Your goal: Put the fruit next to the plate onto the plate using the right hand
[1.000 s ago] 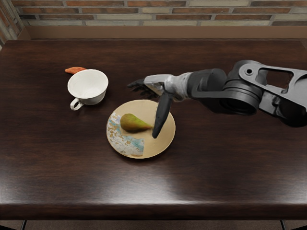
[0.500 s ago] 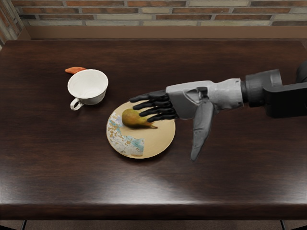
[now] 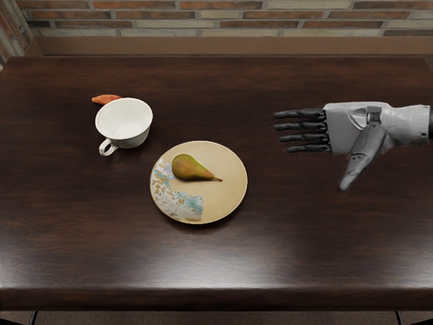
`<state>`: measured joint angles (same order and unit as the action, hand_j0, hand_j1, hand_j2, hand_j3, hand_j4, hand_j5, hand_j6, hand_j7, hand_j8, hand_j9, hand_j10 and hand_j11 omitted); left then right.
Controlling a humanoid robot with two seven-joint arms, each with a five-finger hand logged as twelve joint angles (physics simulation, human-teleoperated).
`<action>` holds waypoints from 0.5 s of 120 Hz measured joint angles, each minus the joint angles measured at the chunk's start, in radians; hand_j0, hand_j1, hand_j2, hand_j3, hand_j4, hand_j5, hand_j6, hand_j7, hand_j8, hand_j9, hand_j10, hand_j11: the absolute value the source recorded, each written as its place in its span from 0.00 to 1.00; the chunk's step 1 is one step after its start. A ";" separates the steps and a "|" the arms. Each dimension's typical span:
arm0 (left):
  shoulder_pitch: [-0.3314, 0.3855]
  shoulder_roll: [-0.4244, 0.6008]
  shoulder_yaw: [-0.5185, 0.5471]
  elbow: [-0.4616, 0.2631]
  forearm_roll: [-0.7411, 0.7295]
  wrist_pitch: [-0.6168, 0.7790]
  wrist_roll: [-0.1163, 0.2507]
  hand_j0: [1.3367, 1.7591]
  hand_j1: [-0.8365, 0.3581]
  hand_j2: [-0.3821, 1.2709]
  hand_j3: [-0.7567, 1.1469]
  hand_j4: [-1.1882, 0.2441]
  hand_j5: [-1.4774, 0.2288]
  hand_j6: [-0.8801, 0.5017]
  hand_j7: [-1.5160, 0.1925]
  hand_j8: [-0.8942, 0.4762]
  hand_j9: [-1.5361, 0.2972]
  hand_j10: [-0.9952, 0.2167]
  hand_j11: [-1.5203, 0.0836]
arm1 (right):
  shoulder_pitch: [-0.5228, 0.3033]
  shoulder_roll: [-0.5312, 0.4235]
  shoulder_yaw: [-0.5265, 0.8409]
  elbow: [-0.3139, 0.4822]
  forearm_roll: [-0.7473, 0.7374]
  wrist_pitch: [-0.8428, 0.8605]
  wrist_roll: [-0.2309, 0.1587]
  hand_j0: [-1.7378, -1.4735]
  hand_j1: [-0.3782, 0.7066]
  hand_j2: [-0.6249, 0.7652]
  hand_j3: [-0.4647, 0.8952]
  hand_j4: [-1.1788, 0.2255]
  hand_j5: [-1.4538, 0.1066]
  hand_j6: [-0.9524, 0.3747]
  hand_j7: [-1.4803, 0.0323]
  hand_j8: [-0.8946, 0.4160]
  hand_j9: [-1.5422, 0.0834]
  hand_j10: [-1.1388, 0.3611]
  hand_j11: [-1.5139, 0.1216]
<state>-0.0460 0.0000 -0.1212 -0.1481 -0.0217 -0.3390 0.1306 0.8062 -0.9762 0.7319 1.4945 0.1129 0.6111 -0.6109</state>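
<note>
Pear: the pear (image 3: 189, 168) lay on its side on the plate (image 3: 226, 193), in the plate's upper-left part. Its thick end was toward the left and its stem pointed right.

Plate: it was tan with a blue-and-white patch at its lower left, and it sat flat near the middle of the table (image 3: 304, 237).

Right hand: your right hand (image 3: 342, 130) hung over the table to the right of the plate, well apart from its rim. Its arm came in from the right edge.

Fingers: the four dark fingers (image 3: 301, 126) were stretched straight and slightly apart, pointing left toward the plate. The thumb (image 3: 358, 166) hung downward. The hand held nothing.

Pear to hand: they were well apart, touching nowhere. The plate's right rim and a stretch of bare table lay between the stem and your fingertips.

Cup: the white cup (image 3: 123, 123) stood upright up and left of the plate, near it but not touching, with its handle at the lower left.

Orange thing: the orange thing (image 3: 106, 99) lay just behind the cup on the side away from the plate. It was partly hidden, so you could not tell what it was.
</note>
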 joint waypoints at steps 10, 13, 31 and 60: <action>0.000 0.000 0.000 0.000 -0.001 0.000 0.000 0.76 0.99 0.23 0.40 0.83 0.87 0.64 0.89 0.65 0.84 0.82 0.95 | -0.031 -0.030 0.000 -0.061 0.033 0.000 0.000 0.30 0.03 0.45 0.34 0.84 0.93 0.72 0.98 0.68 0.95 0.76 0.93; 0.000 0.000 0.000 0.000 -0.001 0.000 0.000 0.76 0.99 0.23 0.40 0.83 0.87 0.64 0.89 0.65 0.84 0.82 0.95 | -0.037 -0.036 -0.001 -0.072 0.039 0.000 0.000 0.30 0.03 0.45 0.34 0.84 0.93 0.72 0.98 0.68 0.95 0.76 0.93; 0.000 0.000 0.000 0.000 -0.003 0.000 0.000 0.76 0.99 0.23 0.40 0.83 0.87 0.64 0.89 0.65 0.84 0.82 0.95 | -0.055 -0.063 -0.004 -0.103 0.057 0.001 0.000 0.30 0.03 0.45 0.34 0.84 0.93 0.72 0.98 0.68 0.95 0.76 0.93; 0.000 0.000 0.000 0.001 -0.004 0.000 0.001 0.76 0.99 0.23 0.40 0.83 0.87 0.64 0.89 0.65 0.84 0.82 0.95 | -0.061 -0.120 -0.008 -0.113 0.064 0.001 0.000 0.30 0.03 0.45 0.34 0.84 0.93 0.72 0.98 0.68 0.95 0.76 0.93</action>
<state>-0.0460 0.0000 -0.1215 -0.1474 -0.0258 -0.3390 0.1315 0.7455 -1.0963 0.7241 1.3817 0.1765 0.6118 -0.6109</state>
